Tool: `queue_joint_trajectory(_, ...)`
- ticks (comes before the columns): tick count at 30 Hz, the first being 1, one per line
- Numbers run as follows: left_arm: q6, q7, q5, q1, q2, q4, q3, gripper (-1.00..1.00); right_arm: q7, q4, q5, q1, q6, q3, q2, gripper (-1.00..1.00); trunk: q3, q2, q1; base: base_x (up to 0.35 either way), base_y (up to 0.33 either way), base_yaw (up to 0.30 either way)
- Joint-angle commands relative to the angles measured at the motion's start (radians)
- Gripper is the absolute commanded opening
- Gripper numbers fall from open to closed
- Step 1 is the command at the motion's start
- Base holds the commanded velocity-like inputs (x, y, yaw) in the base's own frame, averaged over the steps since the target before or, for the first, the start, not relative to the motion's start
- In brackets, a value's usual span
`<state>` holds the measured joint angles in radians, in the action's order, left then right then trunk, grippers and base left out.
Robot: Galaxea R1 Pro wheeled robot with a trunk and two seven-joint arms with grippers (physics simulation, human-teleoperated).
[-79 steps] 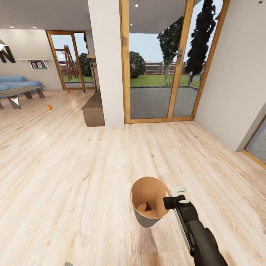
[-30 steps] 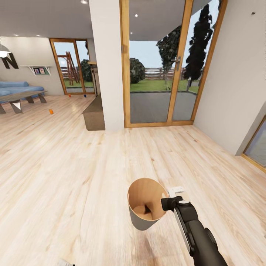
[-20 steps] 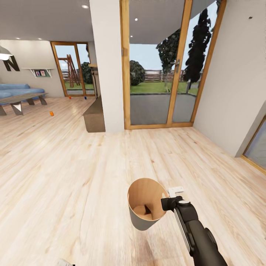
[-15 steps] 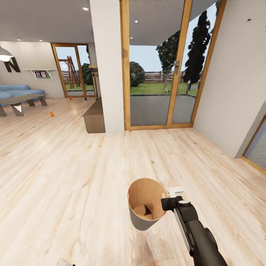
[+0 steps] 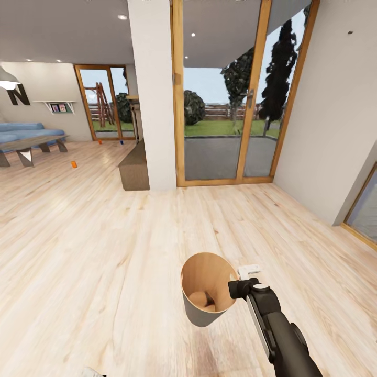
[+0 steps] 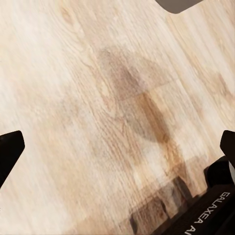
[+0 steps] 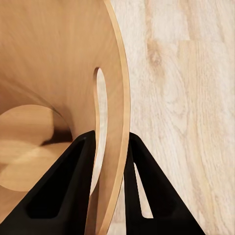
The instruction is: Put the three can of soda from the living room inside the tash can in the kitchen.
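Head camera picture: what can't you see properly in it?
- Small orange soda can on the far floor: too tiny for detail.
- Two specks by the far glass door: too small to name.
- White-grey bin with brown inside: right hand hides part of its rim.

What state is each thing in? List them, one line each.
Bin: held off the floor by its rim, tilted, nothing inside it.
Right gripper: fingers shut on the bin's wall, one inside, one outside.
Left gripper: open, holding nothing, over bare floor.
Orange can: on the floor near the sofa; too far to tell whether upright.
Glass doors: closed.
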<state>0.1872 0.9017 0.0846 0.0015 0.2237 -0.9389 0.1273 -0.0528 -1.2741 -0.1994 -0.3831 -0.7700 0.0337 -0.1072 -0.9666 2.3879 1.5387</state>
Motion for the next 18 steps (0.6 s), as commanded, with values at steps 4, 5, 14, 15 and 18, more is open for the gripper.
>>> queue_joint_trajectory(4, 0.000, 0.000, -0.001, 0.000, 0.000, 0.000, 0.000, 1.00, -0.003, -0.001, 0.011, 0.000, 0.000, 0.000, 0.000, -1.00, 0.000, 0.000, 0.000, 0.000, 0.000, -0.008)
queue_joint_trajectory(5, 0.000, 0.000, -0.002, 0.000, 0.000, 0.000, 0.000, 1.00, -0.003, -0.001, 0.011, 0.000, 0.000, 0.000, 0.000, -1.00, 0.000, 0.000, 0.000, 0.000, 0.000, 0.014)
queue_joint_trajectory(14, 0.000, -0.001, -0.003, 0.000, 0.000, 0.000, -0.001, 1.00, -0.003, 0.005, 0.011, 0.000, 0.001, 0.001, 0.000, -1.00, 0.000, 0.000, 0.000, 0.000, 0.000, 0.206)
queue_joint_trajectory(15, 0.000, -0.001, -0.003, 0.000, 0.000, 0.000, -0.002, 1.00, -0.003, 0.006, 0.011, 0.000, 0.002, 0.001, 0.000, -1.00, 0.000, 0.000, 0.000, 0.000, 0.000, 0.275)
queue_joint_trajectory(18, 0.000, -0.001, -0.003, 0.000, -0.001, 0.000, -0.002, 1.00, -0.003, 0.007, 0.011, 0.000, 0.003, 0.002, 0.000, -1.00, 0.000, 0.000, 0.000, 0.000, 0.000, 0.277)
